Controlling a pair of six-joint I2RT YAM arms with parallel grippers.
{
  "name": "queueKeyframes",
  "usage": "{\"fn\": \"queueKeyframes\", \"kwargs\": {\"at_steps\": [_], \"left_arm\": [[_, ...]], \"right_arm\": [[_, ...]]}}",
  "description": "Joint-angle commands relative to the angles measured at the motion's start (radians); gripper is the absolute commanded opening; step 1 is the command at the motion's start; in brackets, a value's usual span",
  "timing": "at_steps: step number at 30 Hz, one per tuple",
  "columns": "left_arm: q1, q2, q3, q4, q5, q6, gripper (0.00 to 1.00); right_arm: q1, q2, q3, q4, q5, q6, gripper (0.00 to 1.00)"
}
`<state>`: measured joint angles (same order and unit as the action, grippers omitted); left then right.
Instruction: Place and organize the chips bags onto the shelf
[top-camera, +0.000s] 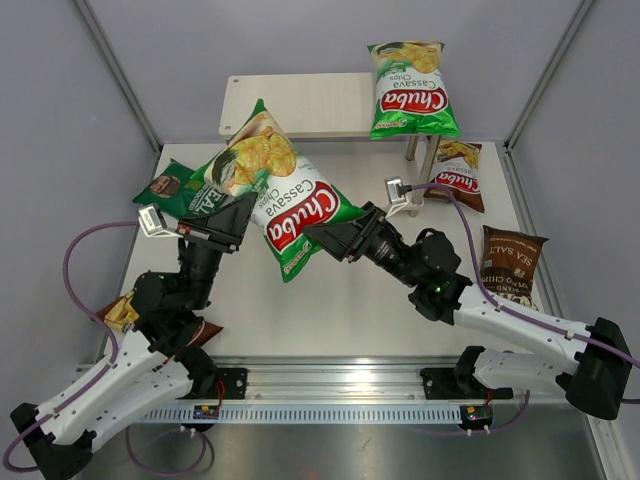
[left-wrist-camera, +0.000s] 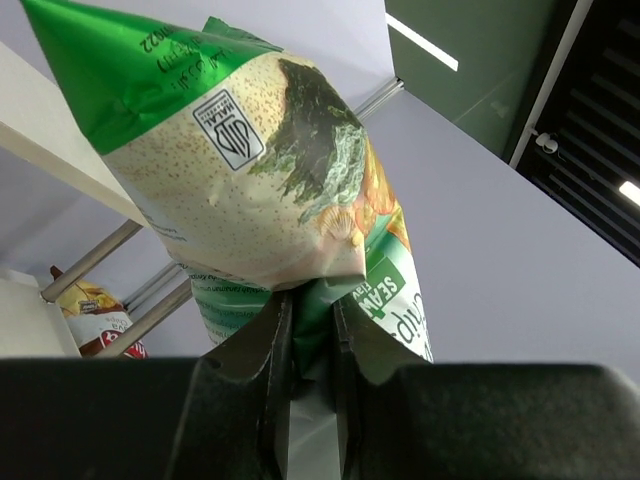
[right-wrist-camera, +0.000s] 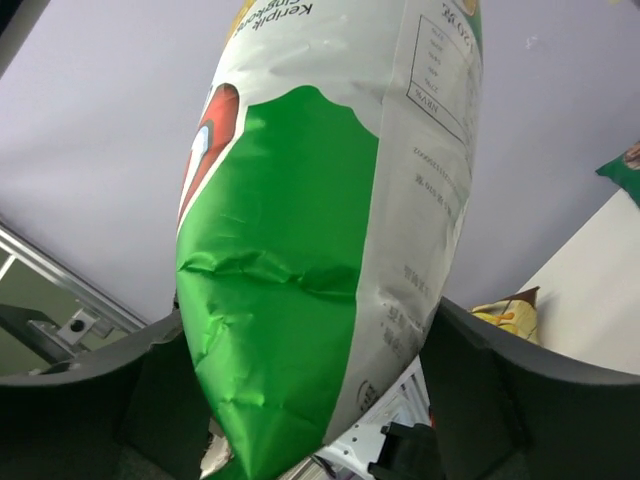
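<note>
Above pale table (top-camera: 300, 320), left hand (left-wrist-camera: 312, 305) pinches green Chuba bag (top-camera: 290, 200); right hand (top-camera: 312, 236) straddles it, spread wide.

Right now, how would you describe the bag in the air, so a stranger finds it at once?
In front of the pale wooden shelf, a bright green Chuba bag hangs in the air, pinched by the left gripper. Its twin lies on the shelf top; only this one is airborne.

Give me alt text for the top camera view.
A green Chuba bag hangs mid-air over the table, pinched by the left gripper, with the right gripper straddling its lower end. Behind stands the shelf, a second green bag on its right end.
</note>
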<state>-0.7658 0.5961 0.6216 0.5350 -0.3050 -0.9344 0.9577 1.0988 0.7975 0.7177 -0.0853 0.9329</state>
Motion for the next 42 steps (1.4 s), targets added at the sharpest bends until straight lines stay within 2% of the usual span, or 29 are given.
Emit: {"fn": "queueKeyframes", "kwargs": {"at_steps": [1, 4, 6, 9, 11, 14, 17, 21, 23, 24, 28, 32, 39, 42], "left_arm": [[-0.009, -0.021, -0.007, 0.080, 0.138, 0.074, 0.01], [-0.009, -0.038, -0.002, 0.053, 0.139, 0.101, 0.05], [-0.009, -0.051, 0.003, 0.017, 0.123, 0.126, 0.08], [-0.007, -0.059, 0.029, -0.061, 0.084, 0.160, 0.22], [-0.007, -0.056, 0.055, -0.105, 0.064, 0.181, 0.35], [-0.007, -0.041, 0.143, -0.228, 0.000, 0.207, 0.57], [-0.007, -0.045, 0.197, -0.357, -0.049, 0.238, 0.74], [-0.007, -0.102, 0.277, -0.617, -0.207, 0.249, 0.90], [-0.007, -0.133, 0.351, -0.758, -0.281, 0.218, 0.94], [-0.007, -0.134, 0.378, -0.917, -0.342, 0.203, 0.99], [-0.007, -0.134, 0.477, -1.161, -0.361, 0.226, 0.99], [-0.007, -0.157, 0.487, -1.305, -0.249, 0.302, 0.99], [-0.007, -0.193, 0.507, -1.492, -0.097, 0.459, 0.99], [-0.007, -0.248, 0.491, -1.508, -0.071, 0.514, 0.99]], "right_arm": [[0.009, 0.000, 0.042, 0.038, 0.079, -0.022, 0.68], [0.009, 0.004, 0.020, 0.086, 0.059, -0.039, 0.49], [0.009, 0.010, 0.016, 0.117, 0.035, -0.058, 0.42], [0.009, 0.018, -0.001, 0.160, 0.007, -0.059, 0.34], [0.009, 0.021, -0.003, 0.158, 0.006, -0.059, 0.28], [0.010, 0.024, -0.006, 0.164, 0.025, -0.057, 0.24], [0.009, 0.022, 0.002, 0.161, 0.058, -0.077, 0.22], [0.009, 0.033, 0.028, 0.118, 0.122, -0.105, 0.20], [0.010, 0.038, 0.045, 0.100, 0.182, -0.114, 0.21], [0.009, 0.052, 0.052, 0.095, 0.224, -0.115, 0.20], [0.009, 0.122, 0.135, 0.085, 0.335, -0.092, 0.20], [0.009, 0.206, 0.233, 0.095, 0.442, -0.075, 0.20], [-0.002, 0.389, 0.459, 0.046, 0.655, -0.163, 0.20], [-0.045, 0.464, 0.563, -0.035, 0.703, -0.123, 0.22]]}}
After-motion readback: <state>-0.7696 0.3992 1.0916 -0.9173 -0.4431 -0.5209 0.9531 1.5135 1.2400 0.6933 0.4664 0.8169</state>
